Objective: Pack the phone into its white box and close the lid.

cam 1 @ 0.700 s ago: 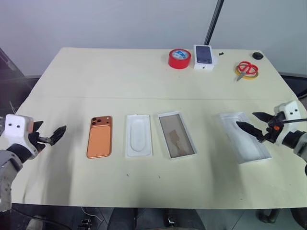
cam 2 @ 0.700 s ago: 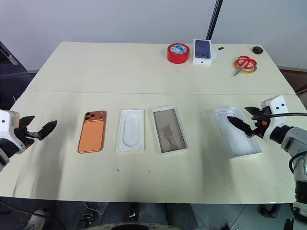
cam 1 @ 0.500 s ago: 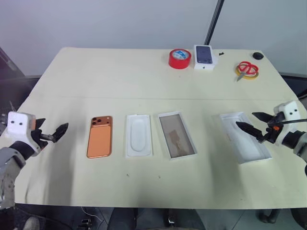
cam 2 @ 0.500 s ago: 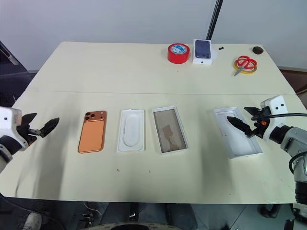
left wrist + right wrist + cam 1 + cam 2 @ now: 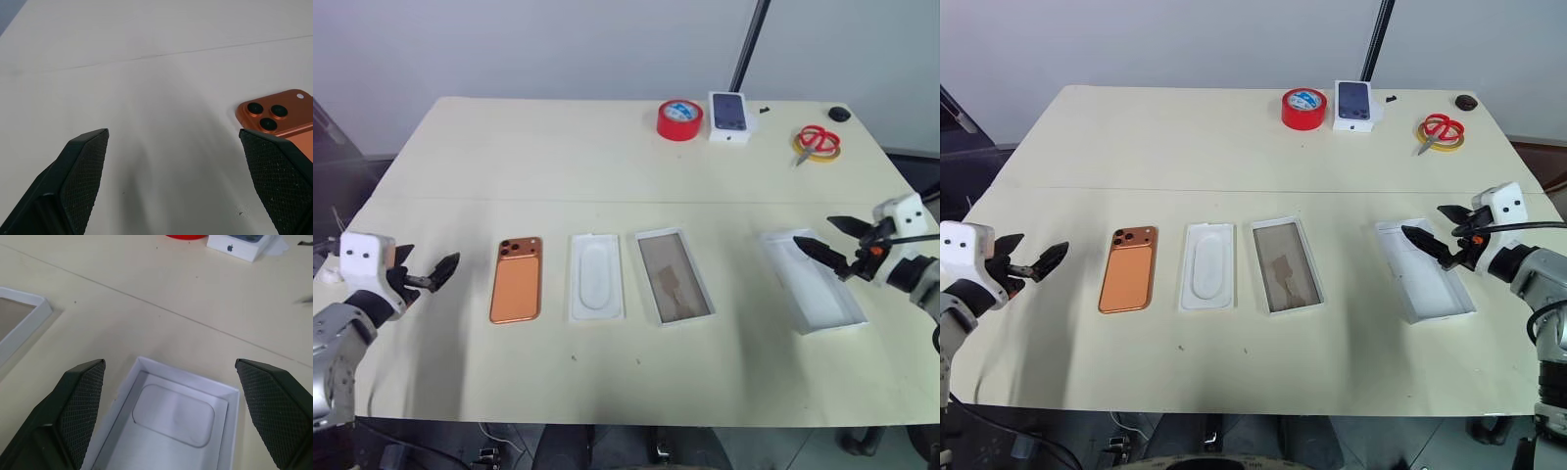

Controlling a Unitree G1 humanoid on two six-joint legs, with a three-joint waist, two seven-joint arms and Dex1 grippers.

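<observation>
Each end effector [image 5: 422,276] has two black, pointed fingers with cross-hatched pads [image 5: 86,166], behind them a white boxy wrist housing and grey forearm.

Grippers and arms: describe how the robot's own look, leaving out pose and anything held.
The left gripper and the right gripper each have two black tapered jaws with a fine diamond-textured inner face, plain in the wrist views. Behind each sits a white boxy block; the left one bears two small dark dots. A thin black cable runs from the right block. The forearms are grey, with dark joints.
</observation>
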